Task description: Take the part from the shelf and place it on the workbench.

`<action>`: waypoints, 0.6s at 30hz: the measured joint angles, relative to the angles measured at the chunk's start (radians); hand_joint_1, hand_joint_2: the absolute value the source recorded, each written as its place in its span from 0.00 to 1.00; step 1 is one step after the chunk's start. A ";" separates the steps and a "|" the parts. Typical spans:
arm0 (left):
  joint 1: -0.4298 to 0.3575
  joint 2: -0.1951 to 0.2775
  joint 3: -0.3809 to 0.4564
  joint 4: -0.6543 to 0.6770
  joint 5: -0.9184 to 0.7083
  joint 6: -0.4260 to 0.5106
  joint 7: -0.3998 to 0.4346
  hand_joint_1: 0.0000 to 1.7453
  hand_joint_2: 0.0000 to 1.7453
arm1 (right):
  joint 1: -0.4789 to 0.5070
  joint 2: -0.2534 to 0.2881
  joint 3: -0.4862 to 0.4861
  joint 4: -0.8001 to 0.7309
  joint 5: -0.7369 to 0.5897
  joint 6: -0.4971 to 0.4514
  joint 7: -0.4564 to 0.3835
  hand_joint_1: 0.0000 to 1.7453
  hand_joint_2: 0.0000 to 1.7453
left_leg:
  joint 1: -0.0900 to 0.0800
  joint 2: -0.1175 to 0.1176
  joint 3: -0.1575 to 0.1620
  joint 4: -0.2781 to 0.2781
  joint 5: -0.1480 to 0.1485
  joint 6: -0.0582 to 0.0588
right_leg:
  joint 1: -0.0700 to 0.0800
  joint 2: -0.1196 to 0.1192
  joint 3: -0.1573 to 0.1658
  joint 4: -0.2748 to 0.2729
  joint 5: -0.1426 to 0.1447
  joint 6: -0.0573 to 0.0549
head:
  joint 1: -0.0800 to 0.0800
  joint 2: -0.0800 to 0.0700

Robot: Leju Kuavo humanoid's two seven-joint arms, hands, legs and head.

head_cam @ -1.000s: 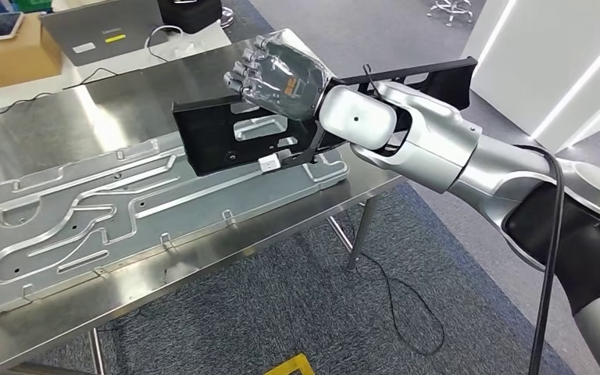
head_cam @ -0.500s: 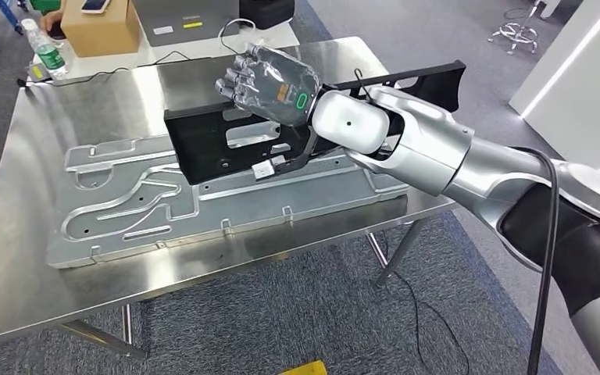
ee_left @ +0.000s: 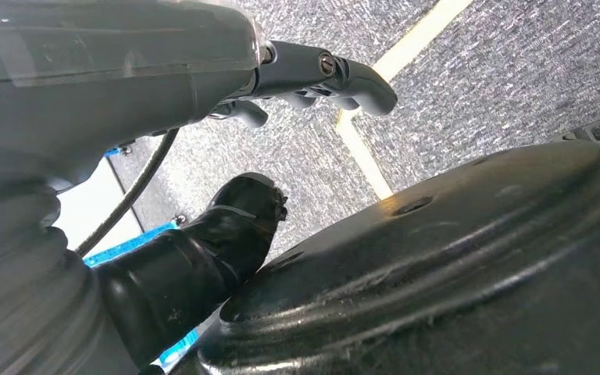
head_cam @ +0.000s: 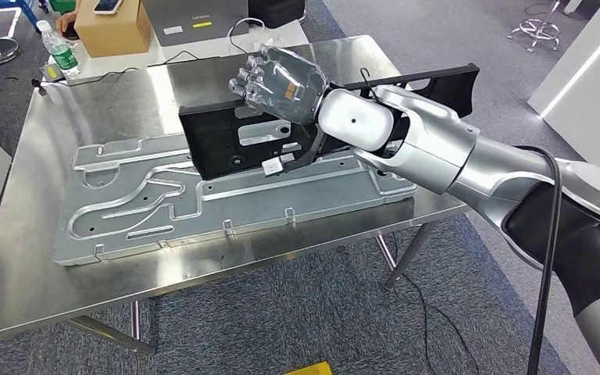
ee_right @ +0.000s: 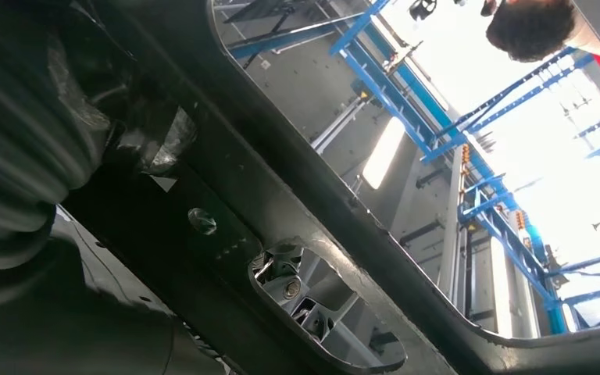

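My right hand (head_cam: 281,82) grips a long black frame-like part (head_cam: 219,144) with cut-outs, holding it tilted just above the steel workbench (head_cam: 39,148). The part's lower edge hangs over a large grey stamped metal plate (head_cam: 156,207) that lies on the bench; I cannot tell whether it touches. Its far end (head_cam: 445,78) reaches back past my forearm. The right wrist view has the black part (ee_right: 226,226) close up against the hand's ribbed cover (ee_right: 16,117). My left hand (ee_left: 312,74) hangs over the carpet, fingers loosely apart and holding nothing.
At the bench's far edge stand a cardboard box (head_cam: 109,27), a plastic bottle (head_cam: 61,48), a grey case (head_cam: 195,16) and cables. A person's hand (head_cam: 66,22) rests beside the box. A white panel (head_cam: 586,70) stands at the right.
The whole picture has shifted, so my camera has turned and more of the bench's left side shows. My right hand still holds the part over the plate.
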 joint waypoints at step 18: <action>0.000 0.001 0.000 0.000 -0.002 -0.001 0.014 0.00 1.00 | -0.022 -0.001 0.029 0.027 -0.023 0.035 -0.028 1.00 1.00 | 0.018 0.007 0.068 -0.023 -0.043 0.008 | -0.034 -0.004 -0.126 0.181 -0.014 0.049 | 0.000 0.000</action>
